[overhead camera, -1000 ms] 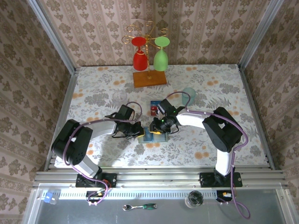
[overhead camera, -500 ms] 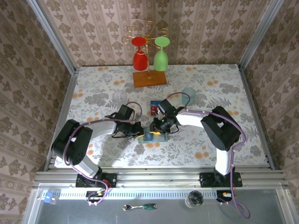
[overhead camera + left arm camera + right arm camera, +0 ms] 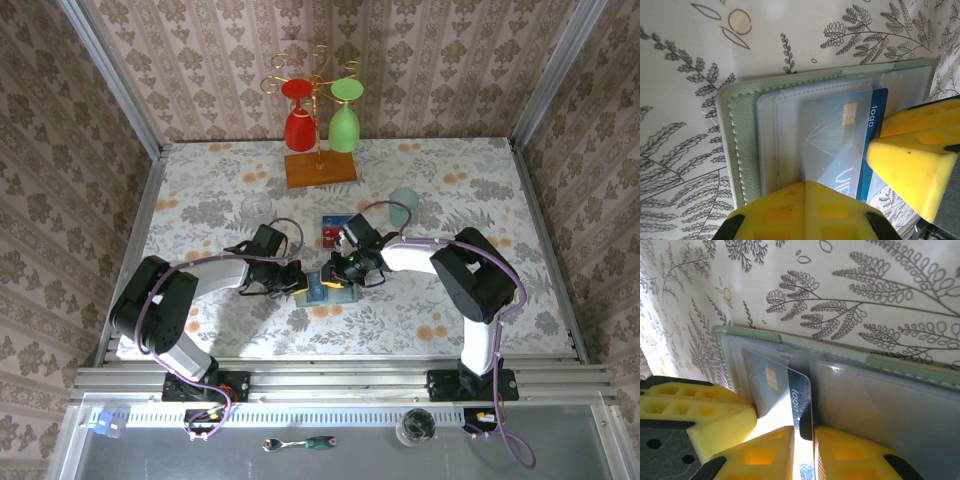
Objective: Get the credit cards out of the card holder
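Left gripper (image 3: 298, 282), jaws pressed together, pins the wallet (image 3: 739, 135) down so the right gripper (image 3: 803, 437), part open around the blue card's edge, can pull.

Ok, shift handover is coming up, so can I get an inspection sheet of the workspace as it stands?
Surface: floral cloth, flat.
Job's things: card holder open flat; blue card partly out of its pocket; second card loose on the cloth beyond it.
Clutter: rack holding a red glass and a green glass; clear glass; teal cup.
Grippers: left gripper shut, tip on the card holder; right gripper part open around the blue card's edge.
Cables: purple cables looped along both arms.
Surroundings: wallpapered walls; small tool and drinking glass on the front ledge.
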Controlling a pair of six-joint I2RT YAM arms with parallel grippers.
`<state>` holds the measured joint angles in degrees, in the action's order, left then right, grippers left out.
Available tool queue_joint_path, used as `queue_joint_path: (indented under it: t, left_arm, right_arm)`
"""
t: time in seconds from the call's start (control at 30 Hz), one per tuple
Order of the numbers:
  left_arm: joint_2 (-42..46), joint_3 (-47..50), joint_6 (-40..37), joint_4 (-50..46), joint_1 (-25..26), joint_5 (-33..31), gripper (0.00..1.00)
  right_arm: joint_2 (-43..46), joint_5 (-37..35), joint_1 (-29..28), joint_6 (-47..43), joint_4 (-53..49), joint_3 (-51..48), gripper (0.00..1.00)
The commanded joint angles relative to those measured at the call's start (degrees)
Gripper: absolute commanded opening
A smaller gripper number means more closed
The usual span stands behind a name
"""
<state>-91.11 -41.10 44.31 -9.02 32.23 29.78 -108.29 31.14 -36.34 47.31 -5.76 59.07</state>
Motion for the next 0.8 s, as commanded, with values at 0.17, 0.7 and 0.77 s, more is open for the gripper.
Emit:
queue_joint_path:
  t: [0.17, 0.7, 0.77]
  left_arm:
    - [-0.3, 0.9, -0.8, -2.2, -0.4, -1.0, 0.00]
    - [0.3, 1.3, -1.1, -3.0, -0.8, -1.1, 0.00]
    - [0.5, 1.3, -1.1, -3.1, -0.8, -1.2, 0.00]
  right_arm:
    - [2.4, 2.2, 0.4, 1.5, 2.6, -1.4, 0.12]
    - [5.2, -0.1, 2.8, 0.3, 1.0, -5.0, 0.09]
    - [5.7, -0.1, 3.3, -0.1, 0.5, -5.3, 0.09]
